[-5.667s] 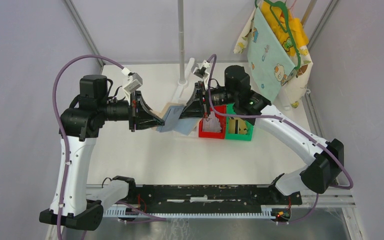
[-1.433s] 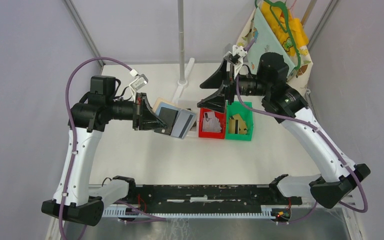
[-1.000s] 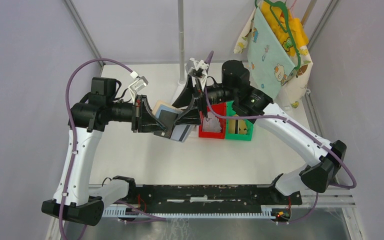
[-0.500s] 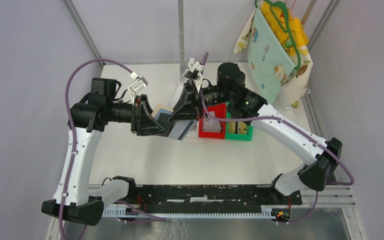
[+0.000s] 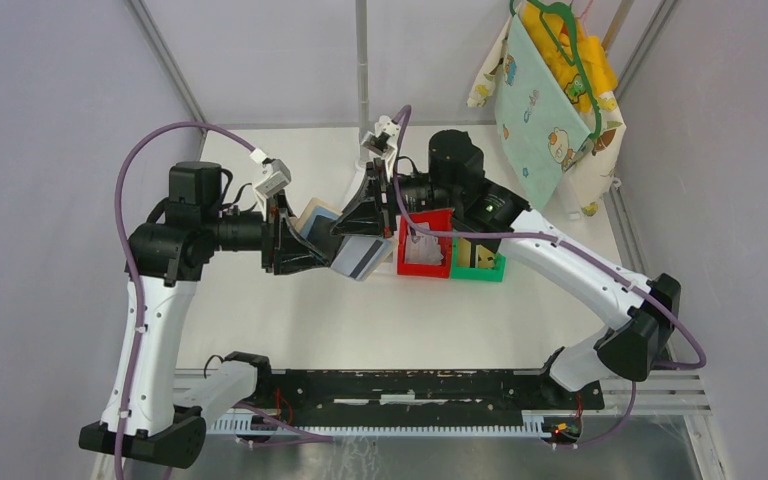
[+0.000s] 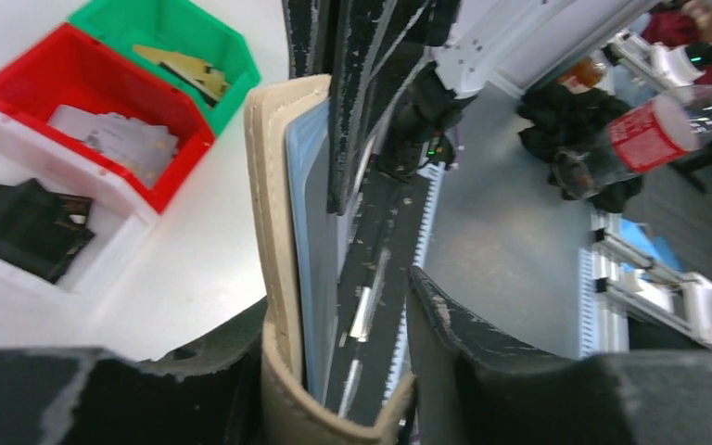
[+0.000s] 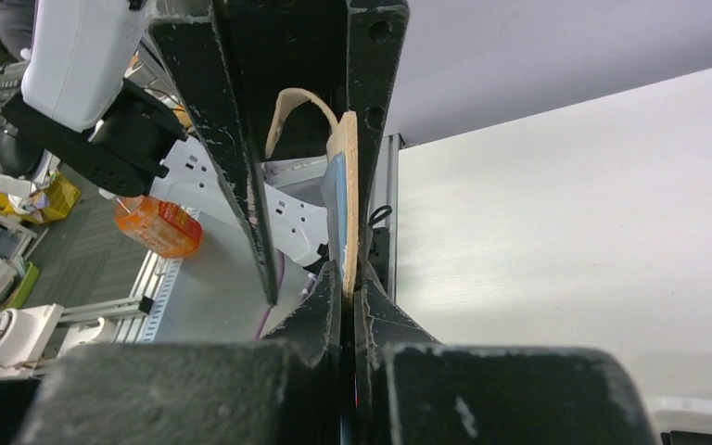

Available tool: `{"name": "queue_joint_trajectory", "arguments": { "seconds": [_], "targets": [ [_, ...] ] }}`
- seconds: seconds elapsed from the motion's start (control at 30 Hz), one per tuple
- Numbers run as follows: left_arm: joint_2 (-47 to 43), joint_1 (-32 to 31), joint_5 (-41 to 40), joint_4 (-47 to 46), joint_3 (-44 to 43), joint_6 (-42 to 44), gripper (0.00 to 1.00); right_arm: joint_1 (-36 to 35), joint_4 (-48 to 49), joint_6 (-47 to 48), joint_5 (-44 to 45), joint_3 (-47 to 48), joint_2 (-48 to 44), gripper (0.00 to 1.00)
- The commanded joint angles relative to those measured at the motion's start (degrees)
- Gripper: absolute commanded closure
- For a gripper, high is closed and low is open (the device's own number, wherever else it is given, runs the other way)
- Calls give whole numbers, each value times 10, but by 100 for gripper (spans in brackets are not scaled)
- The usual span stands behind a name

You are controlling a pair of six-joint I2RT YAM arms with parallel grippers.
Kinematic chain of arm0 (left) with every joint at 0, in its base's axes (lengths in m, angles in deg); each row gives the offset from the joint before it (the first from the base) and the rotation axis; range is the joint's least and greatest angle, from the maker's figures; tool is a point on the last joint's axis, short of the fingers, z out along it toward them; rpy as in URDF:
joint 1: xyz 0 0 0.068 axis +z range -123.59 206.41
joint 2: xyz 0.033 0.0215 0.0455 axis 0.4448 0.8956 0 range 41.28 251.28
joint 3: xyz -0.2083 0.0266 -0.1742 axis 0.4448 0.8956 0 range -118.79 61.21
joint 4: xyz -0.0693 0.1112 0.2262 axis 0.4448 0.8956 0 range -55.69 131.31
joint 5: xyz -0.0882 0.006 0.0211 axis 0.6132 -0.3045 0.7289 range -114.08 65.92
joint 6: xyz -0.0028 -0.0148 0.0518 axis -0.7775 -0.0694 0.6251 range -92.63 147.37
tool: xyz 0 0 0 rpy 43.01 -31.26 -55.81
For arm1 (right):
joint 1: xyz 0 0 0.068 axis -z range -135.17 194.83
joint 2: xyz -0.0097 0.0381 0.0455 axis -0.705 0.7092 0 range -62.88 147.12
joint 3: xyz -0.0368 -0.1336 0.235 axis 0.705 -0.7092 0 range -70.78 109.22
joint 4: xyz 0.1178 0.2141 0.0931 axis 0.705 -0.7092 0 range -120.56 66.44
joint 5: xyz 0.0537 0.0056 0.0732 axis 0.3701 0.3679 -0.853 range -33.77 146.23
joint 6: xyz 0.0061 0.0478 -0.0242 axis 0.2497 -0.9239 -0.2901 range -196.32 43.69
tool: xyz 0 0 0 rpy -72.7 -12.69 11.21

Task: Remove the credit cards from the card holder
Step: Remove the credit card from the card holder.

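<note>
My left gripper [image 5: 305, 245] is partly open around the folded spine of the tan card holder [image 5: 315, 212] and closing on it above the table; the left wrist view shows the holder [image 6: 273, 232] between my left gripper's [image 6: 334, 394] jaws. A silver-grey card [image 5: 360, 258] shows at its near side. My right gripper [image 5: 355, 225] is shut on the far edge of the holder's tan flap [image 7: 348, 185] with its pale blue pocket; in the right wrist view my right gripper [image 7: 348, 292] pinches it. I cannot tell if a card is pinched too.
A red bin [image 5: 423, 245] with silver-grey cards and a green bin [image 5: 480, 258] with gold cards stand right of the holder. A white bin [image 6: 19, 158] holds black cards. A metal pole [image 5: 362, 80] stands at the back, and hanging cloths [image 5: 545, 90] at the back right.
My right gripper swung left from above the bins to the open holder and shut on its flap edge. The left arm shifted slightly, its gripper now partly open around the holder.
</note>
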Motion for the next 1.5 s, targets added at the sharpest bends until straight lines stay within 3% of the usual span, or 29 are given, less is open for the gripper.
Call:
{"name": "queue_joint_trajectory", "arguments": {
  "seconds": [0.0,0.17,0.2,0.3,0.37,0.5,0.67,0.8,0.93,1.1,1.47],
  "targets": [
    [-16,-2,-47,-76,13,-10,56,1,22,-35,40,4,3,100],
    [-13,-2,-30,-104,23,-42,78,2,70,-62,21,-19,-2,97],
    [-9,-2,-22,-103,24,-48,82,4,71,-63,16,-21,-2,89],
    [0,-2,-2,-100,28,-58,92,23,88,-79,7,-35,-14,51],
    [1,-2,3,-104,35,-61,95,54,116,-103,-2,-55,-37,40],
    [-1,-2,-4,-160,58,-119,98,123,159,-154,13,-99,-88,30],
    [6,-1,-54,-219,71,-201,98,138,153,-155,87,-140,-149,32],
    [14,-1,-102,-253,70,-251,98,119,294,-255,90,-252,-179,38],
    [20,-1,-119,-284,72,-300,98,77,347,-286,82,-270,-159,38],
    [21,-1,-86,-289,60,-320,98,50,443,-349,66,-283,-119,40],
    [-6,-1,-8,-296,67,-313,98,29,480,-376,58,-263,-57,48]
  ]
}}
